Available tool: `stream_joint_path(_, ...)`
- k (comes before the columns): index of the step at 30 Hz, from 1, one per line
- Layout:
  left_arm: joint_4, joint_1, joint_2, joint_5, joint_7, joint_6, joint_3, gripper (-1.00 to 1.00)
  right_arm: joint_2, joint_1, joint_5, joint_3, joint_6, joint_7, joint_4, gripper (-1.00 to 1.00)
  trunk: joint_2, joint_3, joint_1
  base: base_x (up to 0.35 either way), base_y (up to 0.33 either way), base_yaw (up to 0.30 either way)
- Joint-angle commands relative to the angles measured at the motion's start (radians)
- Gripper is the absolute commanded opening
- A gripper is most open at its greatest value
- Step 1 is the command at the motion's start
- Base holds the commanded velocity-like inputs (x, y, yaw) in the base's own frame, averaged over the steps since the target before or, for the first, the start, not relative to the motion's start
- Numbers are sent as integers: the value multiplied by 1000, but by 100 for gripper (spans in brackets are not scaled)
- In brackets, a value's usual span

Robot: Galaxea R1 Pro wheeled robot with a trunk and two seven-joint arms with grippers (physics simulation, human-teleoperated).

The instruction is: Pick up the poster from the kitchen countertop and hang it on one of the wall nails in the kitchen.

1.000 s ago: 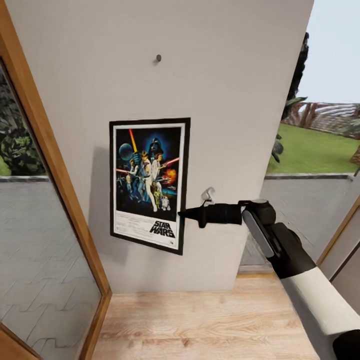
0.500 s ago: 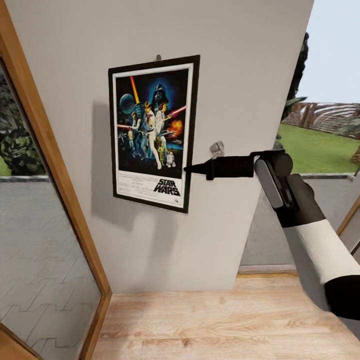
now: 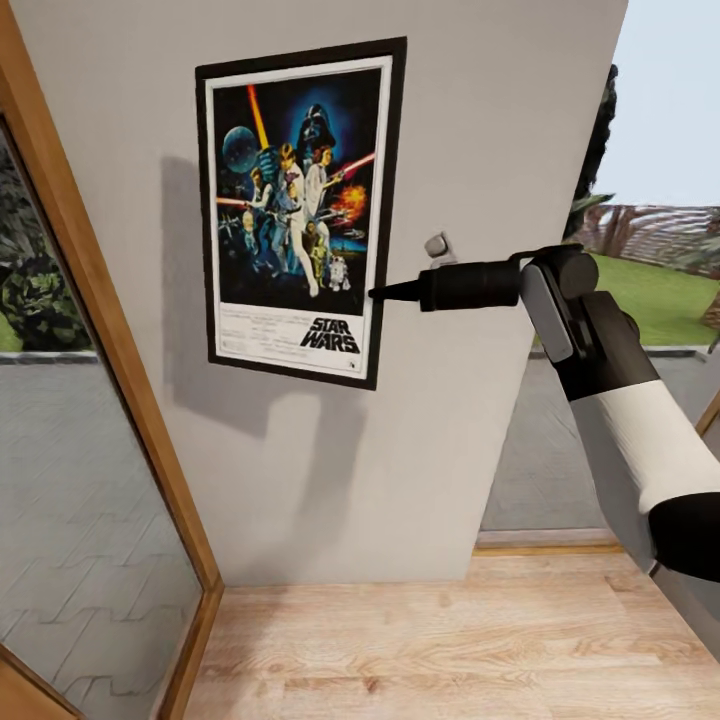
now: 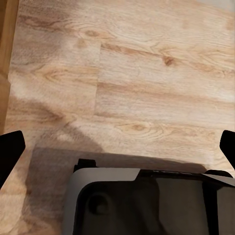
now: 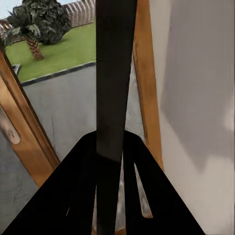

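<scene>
**Poster held up in front of the wall by the right claw**

At the far left, well away from the claw, a wooden door frame (image 3: 110,340) with glass stands at an angle, and behind the glass I see paving and some greenery.

Next comes the poster (image 3: 300,210). It is held in front of the pale wall (image 3: 480,130), upright, and it throws a soft shadow on the wall to its left and below. Its black frame and white border go around dark blue art with figures and lightsabers. The lower right edge of the frame is at the tip of the right gripper (image 3: 385,293).

This claw reaches in from the right, almost level, and its fingers are pressed together on the poster's right edge. In the right wrist view the black frame (image 5: 115,78) runs as a dark strip between the two fingers, seen edge-on. Just above the fingers, a small grey part of the claw shows.

Right of the arm, a lawn (image 3: 645,295) and a fence show outside.

The left gripper (image 4: 117,147) hangs over the wooden floor (image 4: 147,73), its fingers spread wide, holding nothing.
</scene>
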Motion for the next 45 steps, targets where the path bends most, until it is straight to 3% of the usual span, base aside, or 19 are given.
stream_joint_path(1, -1, 0, 0, 5, -5, 1, 2, 100, -1, -2, 0, 1, 2, 10, 1, -100, -2, -2, 1, 0, 0, 0)
stream_joint_path(5, -1, 0, 0, 5, -5, 1, 2, 100, -1, -3, 0, 2, -3, 90, 0, -100, -2, -2, 1, 0, 0, 0)
stream_joint_path(10, -1, 0, 0, 5, -5, 1, 2, 100, -1, -3, -7, 1, -5, 113, 0, -100, -2, -2, 1, 0, 0, 0)
stream_joint_path(19, -1, 0, 0, 5, -5, 1, 2, 100, -2, -3, -14, -3, -6, 115, -4, -100, -2, -2, 1, 0, 0, 0)
stream_joint_path(24, -1, 0, 0, 5, -5, 1, 2, 100, -7, -2, -14, -31, -9, 117, -11, -100, -2, -2, 1, 0, 0, 0)
stream_joint_path(45, -1, 0, 0, 5, -5, 1, 1, 100, -12, 0, -6, -23, -68, 118, -16, -100, -2, -2, 1, 0, 0, 0)
